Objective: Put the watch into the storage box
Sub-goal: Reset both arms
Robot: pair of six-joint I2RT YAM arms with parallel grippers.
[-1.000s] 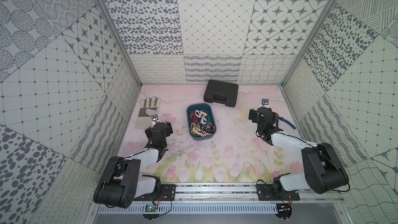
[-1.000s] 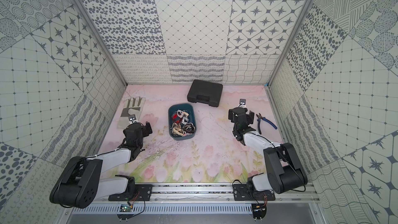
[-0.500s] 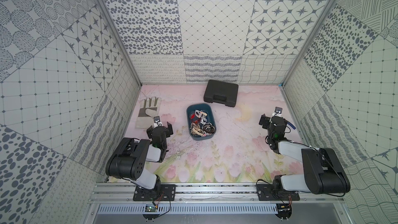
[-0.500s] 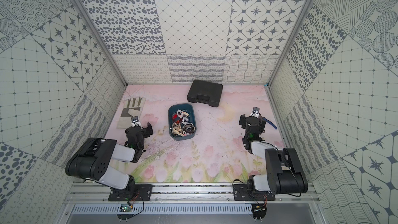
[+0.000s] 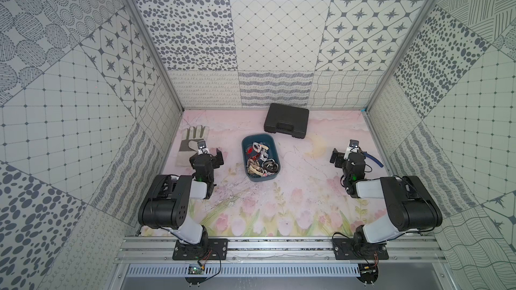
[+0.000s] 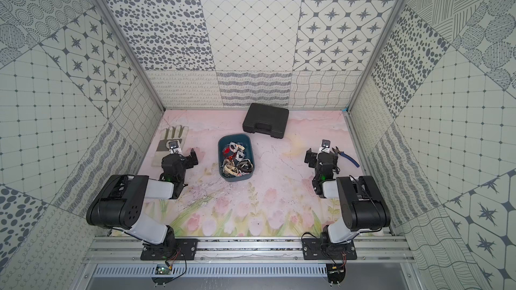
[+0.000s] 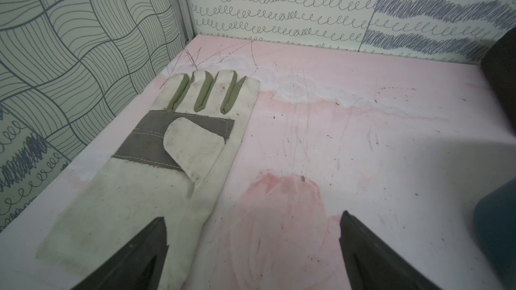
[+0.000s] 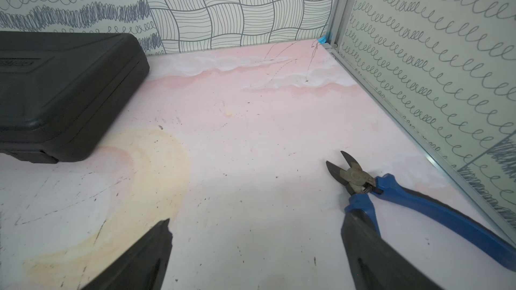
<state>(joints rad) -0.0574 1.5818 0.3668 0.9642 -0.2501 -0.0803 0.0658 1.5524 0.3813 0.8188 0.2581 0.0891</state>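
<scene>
Watches [image 5: 261, 160], apparently all heaped in box [image 5: 264, 179], long axis 11-to-5: at 3 o'clock from nearer left gripper [image 7: 252, 216], 9 o'clock from right gripper [image 8: 255, 220]; both grippers wide, empty.

Teal storage box [image 5: 272, 142], black case [image 5: 286, 119], blue-handled pliers [image 8: 418, 202]

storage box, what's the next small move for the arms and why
Probably just leave both arms at rest. The left gripper and right gripper show open, empty jaws, watches lie inside the storage box, and only a glove, pliers and black case lie outside it.
</scene>
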